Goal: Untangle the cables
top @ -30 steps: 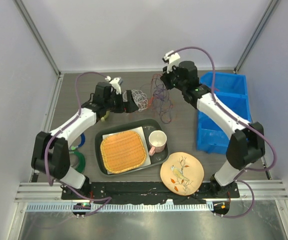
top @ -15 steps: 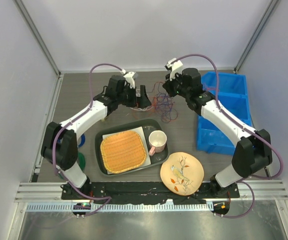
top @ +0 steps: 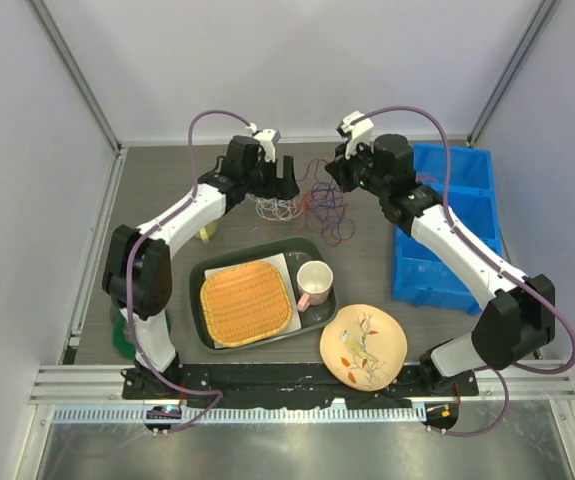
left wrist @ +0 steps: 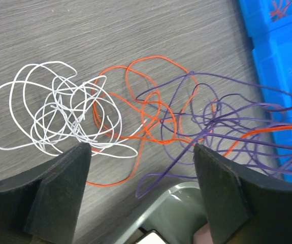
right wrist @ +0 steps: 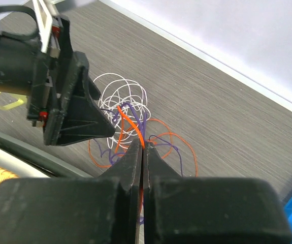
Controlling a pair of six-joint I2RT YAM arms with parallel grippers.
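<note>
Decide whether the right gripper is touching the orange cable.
Touching. In the right wrist view the right gripper is shut on the orange cable, which runs straight into the seam at its closed tip.

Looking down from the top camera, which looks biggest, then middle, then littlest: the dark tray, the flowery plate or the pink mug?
1. tray, clearly largest
2. plate
3. mug, smallest

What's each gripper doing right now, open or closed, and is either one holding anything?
Left gripper: open, holding nothing.
Right gripper: closed, pinching an orange wire.
</note>
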